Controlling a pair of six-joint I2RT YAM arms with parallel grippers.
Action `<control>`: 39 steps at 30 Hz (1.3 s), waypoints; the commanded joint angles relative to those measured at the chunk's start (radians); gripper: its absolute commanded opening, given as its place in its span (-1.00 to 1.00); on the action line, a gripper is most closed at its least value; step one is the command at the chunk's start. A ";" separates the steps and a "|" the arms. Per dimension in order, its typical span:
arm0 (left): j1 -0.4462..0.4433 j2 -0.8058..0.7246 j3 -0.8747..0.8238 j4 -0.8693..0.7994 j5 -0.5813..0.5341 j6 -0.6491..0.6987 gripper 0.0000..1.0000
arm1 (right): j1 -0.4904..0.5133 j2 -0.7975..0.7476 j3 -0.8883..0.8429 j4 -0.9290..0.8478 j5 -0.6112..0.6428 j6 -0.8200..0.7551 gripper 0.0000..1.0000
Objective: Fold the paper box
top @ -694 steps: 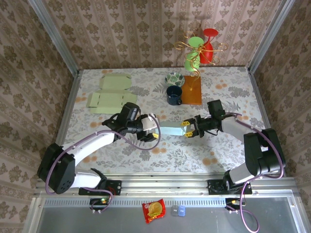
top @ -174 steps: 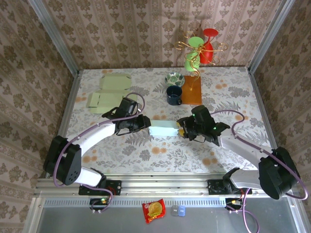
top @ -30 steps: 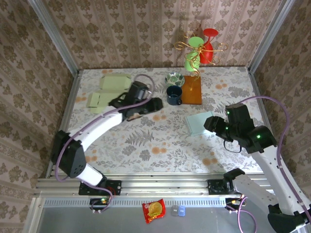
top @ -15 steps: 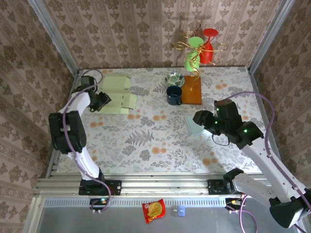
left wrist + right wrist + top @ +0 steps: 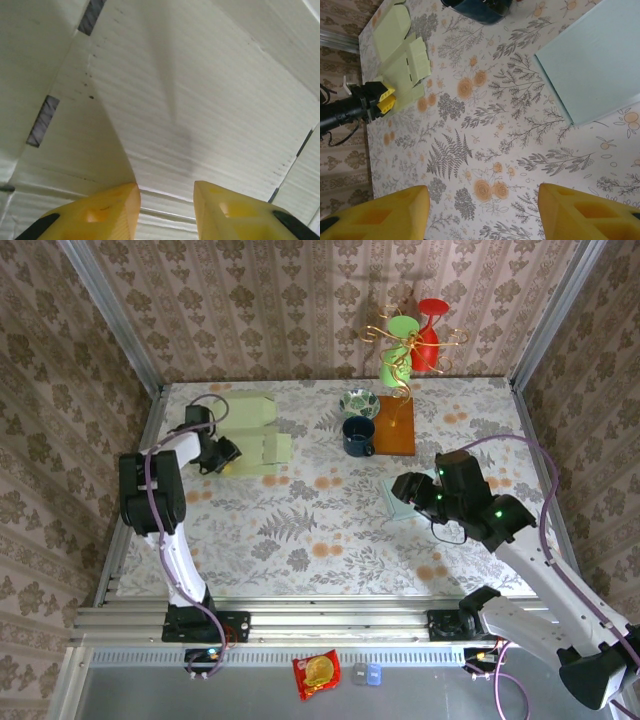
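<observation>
Step, as I judge: fetching new blank. Flat pale-green cardboard blank (image 5: 262, 450) lies left of dark blue mug (image 5: 358, 436). Left gripper (image 5: 166, 192) at its edge, jaws narrowly apart, not clamped. Right gripper (image 5: 482, 195) wide, empty, right of mug. Next I must pinch edge, pull sheet to near side of mug.

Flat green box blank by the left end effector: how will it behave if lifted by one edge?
Probably light and floppy: the green box blank is a thin flat sheet, so it should droop from the left end effector. Its slots likely let panels hinge. Flat on the table, it may slide when pushed.
</observation>
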 commanded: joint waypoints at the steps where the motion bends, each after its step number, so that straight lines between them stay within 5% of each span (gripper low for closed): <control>1: -0.036 -0.017 -0.117 -0.031 0.011 -0.041 -0.31 | 0.008 0.005 -0.009 0.016 0.006 0.016 0.21; 14: -0.173 -0.293 -0.446 0.057 0.005 -0.184 -0.35 | 0.026 0.078 -0.045 0.091 -0.041 0.035 0.21; 23: -0.354 -0.508 -0.665 0.159 -0.034 -0.473 -0.42 | 0.050 0.147 -0.086 0.166 -0.079 0.077 0.21; 32: -0.591 -0.580 -0.722 0.268 -0.090 -0.761 -0.47 | 0.069 0.169 -0.188 0.305 -0.110 0.191 0.21; 36: -0.629 -0.591 -0.694 0.309 -0.051 -0.762 -0.39 | 0.075 0.171 -0.231 0.350 -0.120 0.229 0.21; 39: -0.644 -0.651 -0.627 0.175 -0.078 -0.692 -0.31 | 0.078 0.171 -0.249 0.369 -0.123 0.243 0.21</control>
